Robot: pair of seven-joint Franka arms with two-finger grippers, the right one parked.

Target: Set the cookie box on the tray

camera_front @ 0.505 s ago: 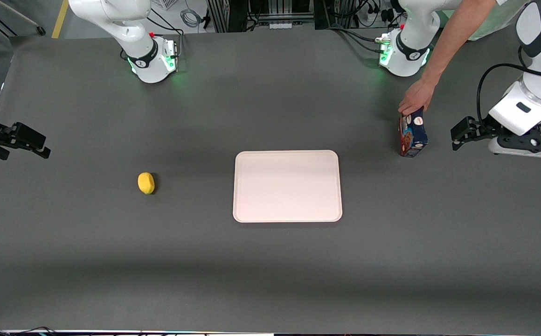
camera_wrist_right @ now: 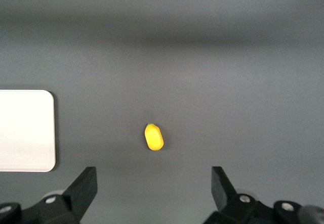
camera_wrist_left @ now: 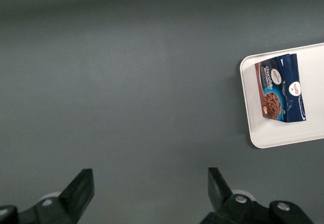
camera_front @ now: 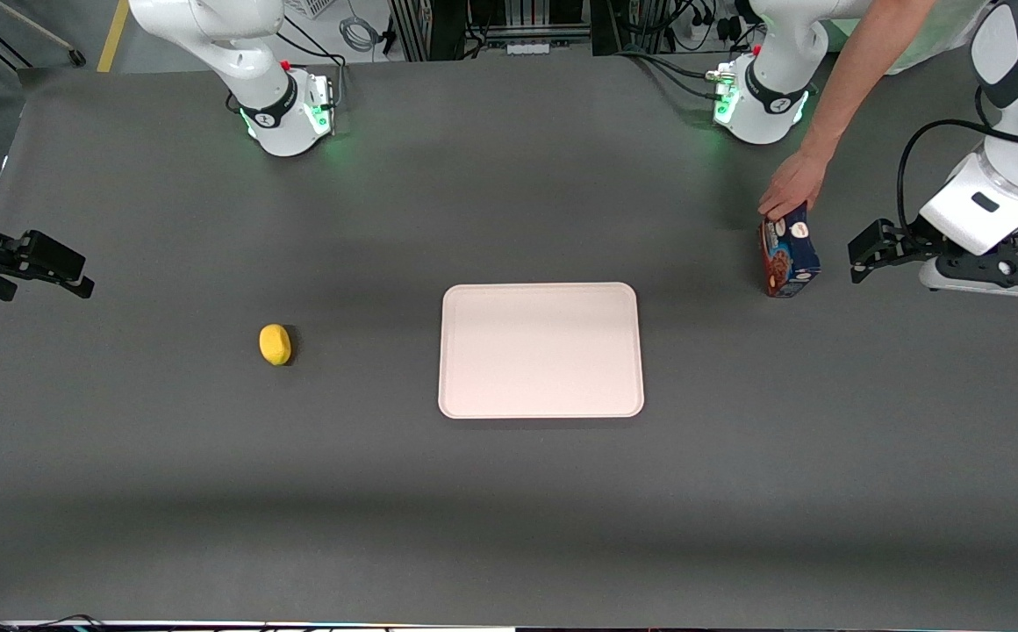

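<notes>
1. Nearest the front camera, the dark grey matte table [camera_front: 509,509] is bare, and everything I have to deal with sits farther up it.
2. Next comes the flat pale pink rectangular tray [camera_front: 540,351] with rounded corners and a low rim. It has nothing on it, so the task has not begun.
3. About level with the tray, toward the parked arm's end of the table, lies a small yellow lemon-like object [camera_front: 275,344]. It is well apart from the tray and no part of my job.
4. Farther from the camera, toward my own end, the small dark blue cardboard cookie box [camera_front: 790,259] stands on the table. It is between the tray and me and does not touch the tray.
5. My wrist camera sees the box [camera_wrist_left: 281,88] in line with the tray's edge [camera_wrist_left: 276,133]. I judge that to be overlap only.
6. Close beside the box, my black two-finger gripper [camera_front: 856,254] hangs low, pointing toward it. Its fingers [camera_wrist_left: 81,186] are spread wide and hold nothing, probably ready for a side grasp.
7. Farthest away, a person's bare hand [camera_front: 792,186] rests on the box's top. I judge I should wait until it is clear.
</notes>
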